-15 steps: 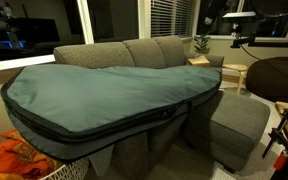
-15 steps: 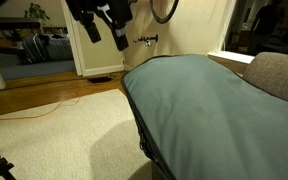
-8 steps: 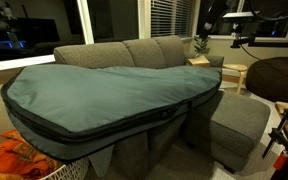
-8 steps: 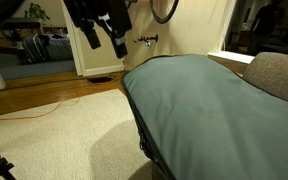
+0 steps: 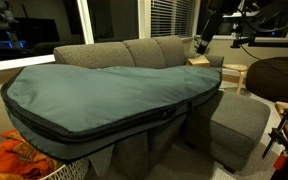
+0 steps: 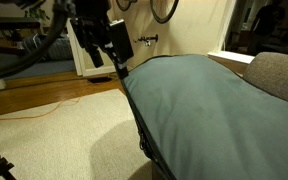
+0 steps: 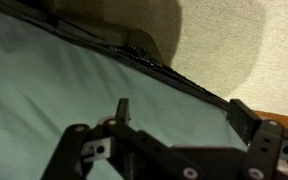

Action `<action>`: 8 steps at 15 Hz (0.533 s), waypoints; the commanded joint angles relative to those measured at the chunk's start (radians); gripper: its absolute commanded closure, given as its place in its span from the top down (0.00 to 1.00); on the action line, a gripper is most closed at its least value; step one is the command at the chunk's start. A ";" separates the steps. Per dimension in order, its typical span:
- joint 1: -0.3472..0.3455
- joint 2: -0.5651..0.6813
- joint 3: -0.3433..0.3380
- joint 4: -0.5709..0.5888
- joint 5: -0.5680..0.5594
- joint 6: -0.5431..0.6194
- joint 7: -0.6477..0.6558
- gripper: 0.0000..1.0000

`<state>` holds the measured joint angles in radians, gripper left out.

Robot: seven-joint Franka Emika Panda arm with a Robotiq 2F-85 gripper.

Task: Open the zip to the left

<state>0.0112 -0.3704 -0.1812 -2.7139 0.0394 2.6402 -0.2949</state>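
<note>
Fingers spread wide, the black robot gripper (image 7: 181, 106) hovering over the huge teal-grey padded bag (image 7: 54, 95) should settle squarely on the long dark zip (image 7: 149, 58) at its pull before dragging left.

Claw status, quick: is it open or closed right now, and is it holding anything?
Claw: open, holding nothing, poised over the teal bag near the zip.
</note>
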 commanded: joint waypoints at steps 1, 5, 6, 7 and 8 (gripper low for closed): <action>-0.001 -0.010 0.012 -0.071 0.020 0.152 0.018 1.00; 0.021 0.043 0.008 -0.070 0.025 0.287 0.024 1.00; 0.022 0.048 0.008 -0.076 0.022 0.305 0.028 1.00; 0.028 0.058 0.004 -0.074 0.026 0.323 0.025 1.00; 0.032 0.073 0.001 -0.071 0.029 0.336 0.024 1.00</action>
<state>0.0199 -0.3386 -0.1698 -2.7845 0.0474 2.9054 -0.2860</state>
